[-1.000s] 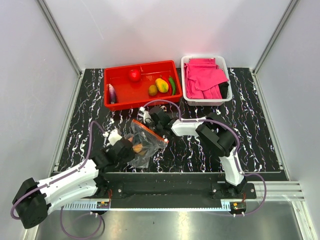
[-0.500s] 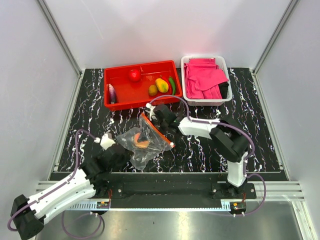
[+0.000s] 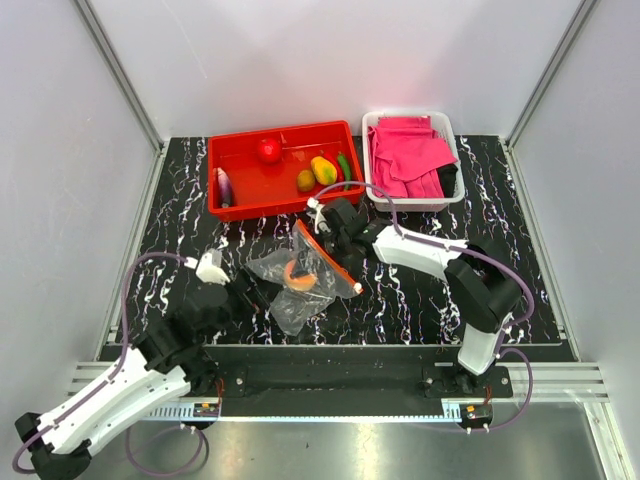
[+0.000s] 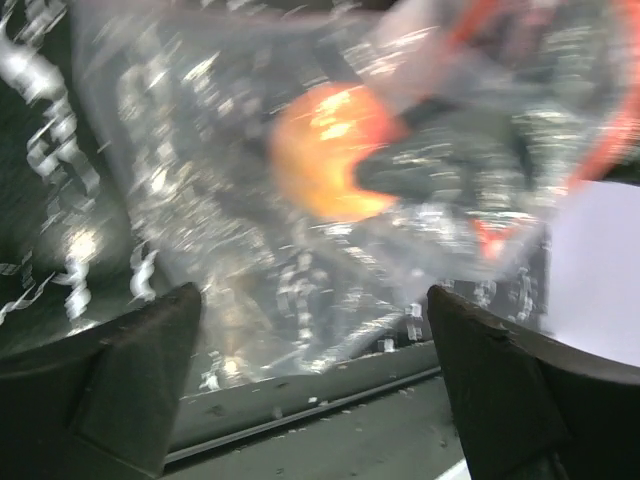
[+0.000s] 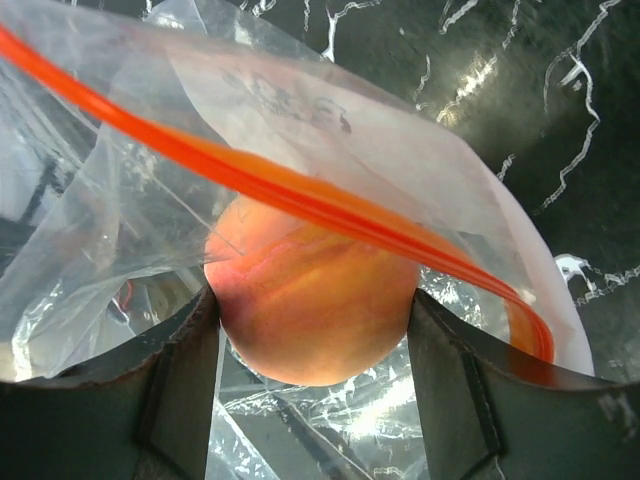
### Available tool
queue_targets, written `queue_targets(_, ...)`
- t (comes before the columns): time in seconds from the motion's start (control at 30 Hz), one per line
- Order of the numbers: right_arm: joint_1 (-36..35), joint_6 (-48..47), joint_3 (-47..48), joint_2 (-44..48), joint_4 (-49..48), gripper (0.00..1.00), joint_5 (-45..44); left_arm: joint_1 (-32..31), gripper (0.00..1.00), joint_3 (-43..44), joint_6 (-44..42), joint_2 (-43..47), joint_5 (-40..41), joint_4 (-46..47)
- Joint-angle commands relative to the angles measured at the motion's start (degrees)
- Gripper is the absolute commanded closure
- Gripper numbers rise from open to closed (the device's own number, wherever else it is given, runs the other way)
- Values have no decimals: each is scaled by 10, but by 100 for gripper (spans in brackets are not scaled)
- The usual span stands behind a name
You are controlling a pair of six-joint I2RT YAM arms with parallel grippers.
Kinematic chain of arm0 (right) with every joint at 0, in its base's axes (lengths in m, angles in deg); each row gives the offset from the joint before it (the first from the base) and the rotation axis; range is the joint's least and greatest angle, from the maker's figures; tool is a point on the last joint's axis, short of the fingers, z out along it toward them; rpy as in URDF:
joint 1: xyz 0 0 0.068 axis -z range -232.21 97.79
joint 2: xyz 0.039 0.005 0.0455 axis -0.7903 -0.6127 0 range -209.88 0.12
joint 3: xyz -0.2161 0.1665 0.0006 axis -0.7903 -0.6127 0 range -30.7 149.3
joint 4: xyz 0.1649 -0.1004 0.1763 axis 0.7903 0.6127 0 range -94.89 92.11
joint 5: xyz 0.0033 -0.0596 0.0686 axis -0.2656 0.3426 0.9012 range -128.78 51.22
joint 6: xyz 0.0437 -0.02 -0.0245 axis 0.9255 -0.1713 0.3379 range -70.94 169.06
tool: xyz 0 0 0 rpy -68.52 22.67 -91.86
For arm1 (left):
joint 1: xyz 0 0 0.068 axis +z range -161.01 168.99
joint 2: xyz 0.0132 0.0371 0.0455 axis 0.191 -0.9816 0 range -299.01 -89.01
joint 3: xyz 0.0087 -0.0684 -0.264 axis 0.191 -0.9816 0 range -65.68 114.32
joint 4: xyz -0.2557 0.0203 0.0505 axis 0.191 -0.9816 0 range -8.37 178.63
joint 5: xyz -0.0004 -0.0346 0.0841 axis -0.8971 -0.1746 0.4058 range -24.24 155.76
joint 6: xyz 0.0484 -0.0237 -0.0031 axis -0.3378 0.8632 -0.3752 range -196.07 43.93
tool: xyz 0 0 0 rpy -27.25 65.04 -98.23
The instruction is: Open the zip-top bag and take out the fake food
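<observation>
Left arm (image 3: 130, 365) stretches low from the near-left corner, left gripper (image 4: 312, 300) fingers spread wide — right arm (image 3: 440, 255) bends at the elbow and reaches left, right gripper (image 5: 312, 305) pinching an orange fruit (image 5: 300, 265).

Bench (image 3: 500, 260): black, white marble veining. Zip-top bag (image 3: 285, 310): clear, glinting crinkles, red-orange zip strip (image 5: 250, 178). Orange fruit (image 5: 310, 300) inside, pinkish blush.

Tray (image 3: 285, 205) at 11 o'clock: red. It holds red round fruit (image 3: 268, 150), purple eggplant (image 3: 224, 187), brown kiwi (image 3: 305, 181), yellow-orange mango (image 3: 323, 171), green chili (image 3: 345, 170).

Basket (image 3: 415, 204) at 1 o'clock: white; cloths (image 3: 405, 160) pink.

Arms (image 3: 410, 250): white links, black joints.
</observation>
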Motion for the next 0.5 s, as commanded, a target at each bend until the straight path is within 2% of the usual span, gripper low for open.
queue_targets(0.0, 2, -22, 63, 34, 65, 100, -22, 1, 1, 64, -69, -36, -21, 34)
queue_targets(0.13, 2, -62, 109, 34, 147, 100, -71, 2, 2, 90, -76, -107, -32, 83)
queue_targets(0.3, 2, -64, 147, 24, 167, 100, -59, 2, 1, 124, -107, -251, -114, 114)
queue_targets(0.47, 6, -36, 200, -3, 166, 100, -5, -10, 1, 125, -128, -298, -147, 122)
